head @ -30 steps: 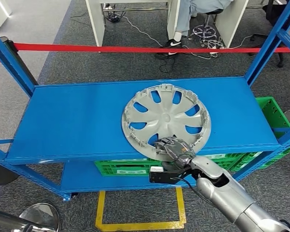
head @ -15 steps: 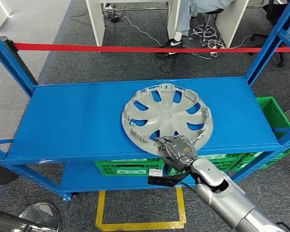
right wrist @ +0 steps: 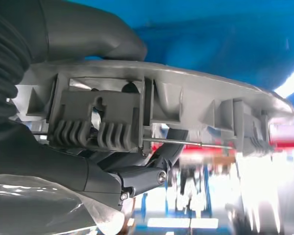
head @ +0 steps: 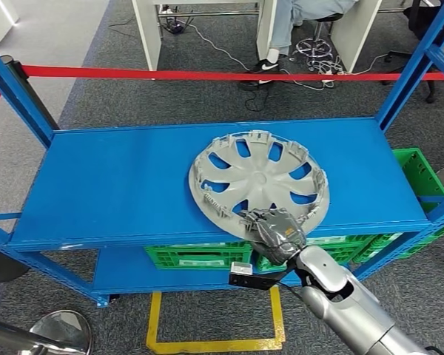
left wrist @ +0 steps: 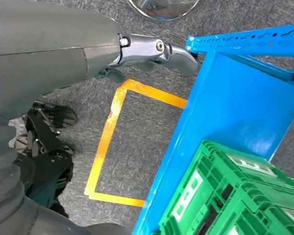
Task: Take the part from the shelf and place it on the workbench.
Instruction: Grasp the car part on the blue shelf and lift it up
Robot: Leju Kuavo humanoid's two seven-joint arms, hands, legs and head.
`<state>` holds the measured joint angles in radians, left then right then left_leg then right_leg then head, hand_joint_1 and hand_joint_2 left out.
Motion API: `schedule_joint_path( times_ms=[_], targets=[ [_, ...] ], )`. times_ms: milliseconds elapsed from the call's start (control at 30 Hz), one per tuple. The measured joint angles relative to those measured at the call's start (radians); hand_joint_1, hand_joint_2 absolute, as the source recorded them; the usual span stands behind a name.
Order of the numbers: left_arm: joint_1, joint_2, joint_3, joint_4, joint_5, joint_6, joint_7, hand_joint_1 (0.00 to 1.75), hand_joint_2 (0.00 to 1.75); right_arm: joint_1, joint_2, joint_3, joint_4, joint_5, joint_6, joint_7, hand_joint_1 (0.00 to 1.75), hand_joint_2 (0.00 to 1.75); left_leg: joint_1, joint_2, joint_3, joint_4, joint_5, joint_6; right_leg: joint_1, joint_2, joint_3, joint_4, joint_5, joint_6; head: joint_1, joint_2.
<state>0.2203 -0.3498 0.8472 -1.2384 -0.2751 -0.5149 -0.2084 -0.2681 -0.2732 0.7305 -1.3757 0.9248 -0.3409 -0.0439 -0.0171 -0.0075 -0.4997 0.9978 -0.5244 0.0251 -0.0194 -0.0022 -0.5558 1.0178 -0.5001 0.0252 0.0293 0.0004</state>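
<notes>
While the silver hubcap [head: 258, 180] is lying inner side up on the blue shelf [head: 113, 185], the right hand [head: 273, 231] is gripping its near rim, thumb [right wrist: 97, 34] on one face. The left hand [left wrist: 153, 49] is hanging with fingers apart, holding nothing, near green crates [head: 197, 255].

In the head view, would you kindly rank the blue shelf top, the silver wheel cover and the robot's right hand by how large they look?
1. Blue shelf top, by far the largest.
2. Wheel cover.
3. Right hand, smallest, though it is nearest the camera; it grips the cover's near rim.
</notes>
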Motion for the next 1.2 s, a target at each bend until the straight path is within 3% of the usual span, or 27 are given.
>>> schedule_joint_path(
  times_ms=[200,333,500,633,867,1200],
  targets=[
    [0.034,-0.004,-0.032,-0.019,0.072,0.102,-0.032,0.00,1.75,0.084,0.016,-0.073,-0.142,0.019,-0.186,-0.050,1.75,1.75,0.000,0.000,0.000,0.000,-0.001,0.000,0.000,0.001,-0.001,0.000,-0.001,0.000,0.000,0.000],
    [0.058,-0.005,-0.071,-0.041,0.101,0.171,-0.053,0.00,1.75,0.134,0.033,-0.123,-0.244,0.019,-0.257,-0.095,1.75,1.75,0.000,0.000,-0.001,0.000,-0.001,0.000,0.000,0.001,-0.001,0.000,-0.001,0.000,0.000,0.000],
    [0.074,-0.005,-0.108,-0.064,0.135,0.180,-0.063,0.00,1.75,0.202,0.072,-0.168,-0.360,0.020,-0.319,-0.154,1.75,1.75,0.000,0.000,-0.001,0.000,-0.001,0.000,0.000,0.000,-0.001,0.000,-0.001,0.000,0.000,0.000],
    [0.078,-0.006,-0.128,-0.073,0.137,0.183,-0.072,0.00,1.75,0.232,0.102,-0.206,-0.421,-0.003,-0.336,-0.226,1.75,1.75,0.000,0.000,-0.001,0.000,-0.001,0.000,0.000,0.000,-0.001,0.000,-0.001,0.000,0.000,0.000],
    [0.086,-0.007,-0.144,-0.080,0.120,0.189,-0.095,0.00,1.75,0.289,0.149,-0.290,-0.472,-0.132,-0.337,-0.453,1.75,1.75,0.000,0.000,-0.001,0.000,-0.001,0.000,0.000,0.000,-0.001,0.000,-0.001,0.000,0.000,0.000],
    [0.087,-0.010,-0.145,-0.082,0.090,0.188,-0.121,0.00,1.75,0.312,0.182,-0.340,-0.494,-0.168,-0.337,-0.490,1.75,1.75,0.000,0.000,-0.001,0.000,-0.001,0.000,0.000,0.001,-0.001,0.000,-0.001,0.000,0.000,0.000]
  ],
)
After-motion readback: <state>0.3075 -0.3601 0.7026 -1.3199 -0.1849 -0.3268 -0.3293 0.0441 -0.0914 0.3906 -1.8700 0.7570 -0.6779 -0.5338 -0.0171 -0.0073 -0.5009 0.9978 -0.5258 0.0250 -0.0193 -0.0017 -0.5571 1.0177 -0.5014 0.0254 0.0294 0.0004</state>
